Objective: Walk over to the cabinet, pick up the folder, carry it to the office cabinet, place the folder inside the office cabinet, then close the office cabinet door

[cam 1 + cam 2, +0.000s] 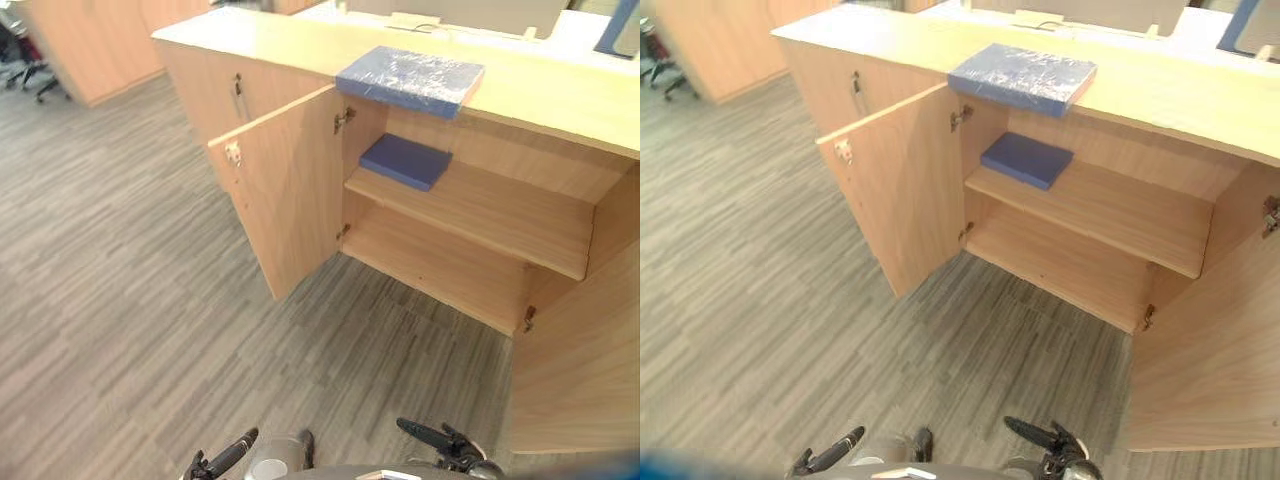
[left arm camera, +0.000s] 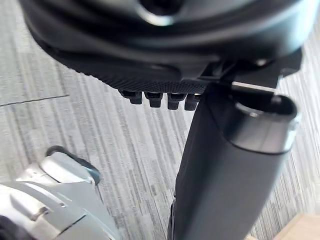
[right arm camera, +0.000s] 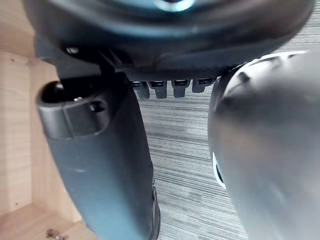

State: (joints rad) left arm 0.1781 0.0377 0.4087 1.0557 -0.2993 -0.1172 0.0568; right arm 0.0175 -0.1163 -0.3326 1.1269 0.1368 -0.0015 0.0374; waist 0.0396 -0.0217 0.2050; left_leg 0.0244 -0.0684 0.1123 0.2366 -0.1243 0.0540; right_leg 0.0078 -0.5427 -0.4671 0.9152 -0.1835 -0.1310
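Observation:
A light-blue folder [image 1: 410, 78] in clear wrap lies flat on top of the low wooden cabinet [image 1: 250, 40], above its open compartment. A darker blue folder [image 1: 405, 160] rests on the upper shelf [image 1: 500, 215] inside. Both cabinet doors stand open: the left door [image 1: 285, 190] swings out toward me, and the right door [image 1: 580, 350] is close at my right. My left hand [image 1: 225, 458] and right hand [image 1: 435, 437] hang low at the near edge, far from the folders, fingers relaxed and empty. The left wrist view shows the thumb [image 2: 225, 175] over carpet.
Grey striped carpet [image 1: 130, 300] spreads between me and the cabinet. A closed cabinet door with a handle [image 1: 237, 95] lies left of the open one. Another wooden unit [image 1: 90, 40] and an office chair [image 1: 30, 70] stand at the far left.

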